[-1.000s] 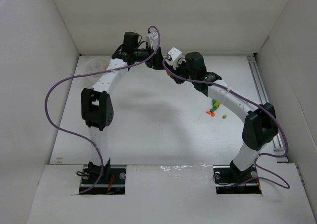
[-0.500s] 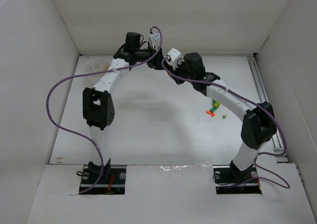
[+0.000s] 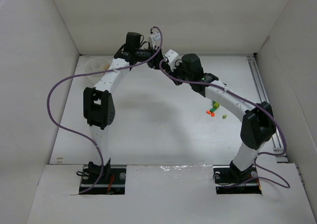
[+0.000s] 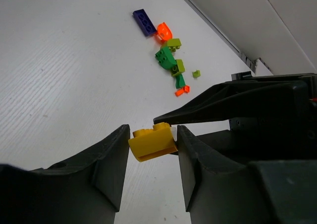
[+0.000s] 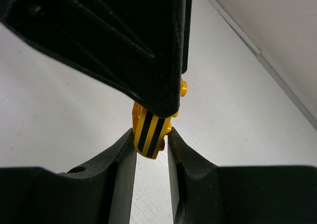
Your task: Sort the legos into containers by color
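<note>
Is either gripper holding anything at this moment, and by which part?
Yes, one yellow brick, gripped by both. The right gripper has its jaws on the black-striped end; the left gripper clamps the sides of the other end.

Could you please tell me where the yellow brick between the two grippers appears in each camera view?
Top external: not visible; hidden where the left gripper and right gripper meet.
Left wrist: yellow brick low centre, between that camera's own fingers.
Right wrist: centre, striped face showing, between its own fingers.
Shared landmark: the two grippers' meeting point.
</note>
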You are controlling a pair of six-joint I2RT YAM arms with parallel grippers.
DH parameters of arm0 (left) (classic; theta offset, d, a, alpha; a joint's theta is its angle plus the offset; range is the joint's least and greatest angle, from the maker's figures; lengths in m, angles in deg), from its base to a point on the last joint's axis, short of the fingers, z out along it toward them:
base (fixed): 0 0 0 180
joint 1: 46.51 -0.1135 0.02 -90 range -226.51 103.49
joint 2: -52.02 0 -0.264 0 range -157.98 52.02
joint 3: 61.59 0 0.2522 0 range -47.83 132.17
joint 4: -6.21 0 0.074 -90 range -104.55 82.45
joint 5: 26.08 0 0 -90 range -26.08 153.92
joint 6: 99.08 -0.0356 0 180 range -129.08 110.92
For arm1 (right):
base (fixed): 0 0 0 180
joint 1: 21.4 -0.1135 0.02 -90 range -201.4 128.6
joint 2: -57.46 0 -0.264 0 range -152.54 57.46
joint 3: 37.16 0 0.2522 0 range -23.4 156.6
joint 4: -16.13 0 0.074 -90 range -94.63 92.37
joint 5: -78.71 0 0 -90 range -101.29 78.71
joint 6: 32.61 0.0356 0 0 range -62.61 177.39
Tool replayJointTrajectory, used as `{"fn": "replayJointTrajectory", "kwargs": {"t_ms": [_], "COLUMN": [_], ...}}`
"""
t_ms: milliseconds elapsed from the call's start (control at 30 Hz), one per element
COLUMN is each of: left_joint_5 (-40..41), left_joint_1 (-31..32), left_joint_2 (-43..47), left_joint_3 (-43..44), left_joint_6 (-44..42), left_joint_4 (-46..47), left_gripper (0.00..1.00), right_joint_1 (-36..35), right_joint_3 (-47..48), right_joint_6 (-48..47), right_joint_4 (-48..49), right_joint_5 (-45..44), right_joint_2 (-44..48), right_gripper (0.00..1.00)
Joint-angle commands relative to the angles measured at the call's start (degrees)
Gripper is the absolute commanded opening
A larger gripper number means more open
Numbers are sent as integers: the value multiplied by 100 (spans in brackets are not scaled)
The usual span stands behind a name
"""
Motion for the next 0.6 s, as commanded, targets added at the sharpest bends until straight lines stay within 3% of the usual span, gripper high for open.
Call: {"fn": "replayJointTrajectory", "kwargs": {"t_ms": [0,133,200,367,400,467,500,567], "left_joint_5": [-177,-177,-73,-10,-10,51,51,104], "left_joint_1": [53,53,53,53,53,53,0,0], "left_joint_2": [41,41,41,102,154,155,207,269], "left_joint_3": [300,300,300,134,133,133,133,-7], "left_joint_6": [-67,-67,-67,-67,-67,-67,-67,-67], "left_joint_4": [92,92,39,39,91,92,92,153], "left_gripper": [37,11,0,0,0,0,0,0], "right_joint_1": [-54,-54,-54,-54,7,60,61,139], "right_joint_3": [197,144,144,21,-48,-188,-242,-374], "right_joint_6": [-93,-93,-41,74,135,223,301,355], "right_joint_4": [354,459,460,635,635,775,776,846], "right_joint_5": [-153,-285,-286,-409,-409,-470,-471,-471], "right_joint_2": [14,14,14,67,128,181,259,418], "right_gripper": [2,2,8,21,38,57,75,86]}}
